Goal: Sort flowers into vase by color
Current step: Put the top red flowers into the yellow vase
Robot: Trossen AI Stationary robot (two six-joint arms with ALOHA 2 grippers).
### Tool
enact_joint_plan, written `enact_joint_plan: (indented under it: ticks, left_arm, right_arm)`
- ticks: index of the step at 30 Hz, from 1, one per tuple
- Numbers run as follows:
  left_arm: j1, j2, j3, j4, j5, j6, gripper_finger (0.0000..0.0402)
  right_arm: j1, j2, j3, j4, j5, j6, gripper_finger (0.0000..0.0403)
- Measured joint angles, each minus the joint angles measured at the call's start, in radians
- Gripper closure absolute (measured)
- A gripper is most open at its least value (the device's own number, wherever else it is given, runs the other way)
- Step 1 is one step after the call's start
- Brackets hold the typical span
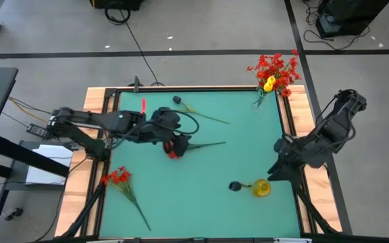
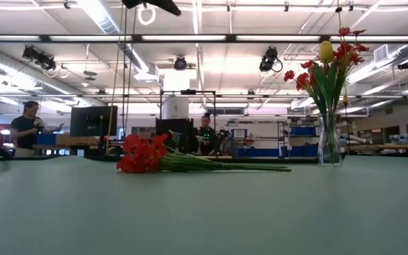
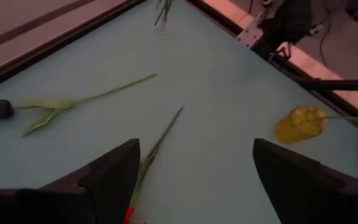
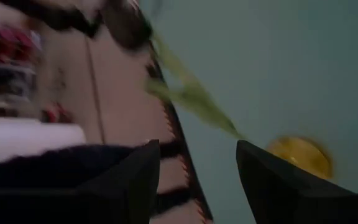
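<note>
Hovering over the middle of the green tabletop [image 1: 201, 196], the left claw [image 1: 174, 145] has its fingers spread wide apart and holds nothing; a red flower [image 1: 173, 154] lies right under it, its thin stem [image 1: 206, 144] running away from the claw toward the right arm's side. The step in hand looks like the pick-up of this red flower, and the next move calls for the left claw drawing back to the left and the right claw reaching in for the stem, then carrying it to the glass vase [image 1: 258, 100] at the far corner, well away from the claw, where red blooms and a yellow one already stand. A dark-headed flower [image 1: 178, 100] lies just beyond the claw, a red bunch [image 1: 117, 177] behind it at the near edge, and a yellow glass vase with a second dark-headed flower in it near the right claw [image 1: 280, 169], which is moving at the tabletop's right edge with its fingers apart.

The left wrist view alone shows the stem [image 3: 160, 140] passing between the fingers [image 3: 114, 168]. The low view shows the vase [image 2: 329, 145] upright and the red bunch [image 2: 144, 157] lying flat, with people in the room behind, but neither claw.
</note>
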Motion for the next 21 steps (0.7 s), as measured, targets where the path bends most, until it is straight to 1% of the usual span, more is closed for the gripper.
enact_joint_plan:
  ticks: [2,3,6,8,12,18,21]
  left_arm:
    - [-0.007,-0.024,0.0,-0.019,-0.005,0.0,0.0084]
    - [-0.01,-0.034,0.0,-0.031,-0.024,-0.001,0.0084]
    - [-0.032,-0.06,0.0,-0.126,-0.155,-0.012,0.0084]
    - [-0.038,-0.077,0.0,-0.196,-0.205,-0.013,0.0084]
    - [-0.039,-0.09,0.0,-0.269,-0.204,-0.013,0.0084]
    - [-0.04,-0.102,0.0,-0.289,-0.147,0.019,0.0084]
    - [-0.04,-0.117,0.0,-0.325,-0.106,0.03,0.0084]
  right_arm:
    - [-0.014,-0.022,0.0,0.052,0.058,-0.014,0.0187]
    - [-0.024,-0.032,0.0,0.088,0.091,-0.035,0.0187]
    - [-0.069,-0.032,0.0,0.172,0.169,-0.156,0.0188]
    - [-0.112,-0.007,0.001,0.222,0.193,-0.262,0.0189]
    - [-0.244,0.085,0.001,0.329,0.181,-0.448,0.0189]
    - [-0.446,0.257,0.0,0.522,0.042,-0.64,0.0189]
    - [-0.511,0.329,0.0,0.565,0.034,-0.748,0.0189]
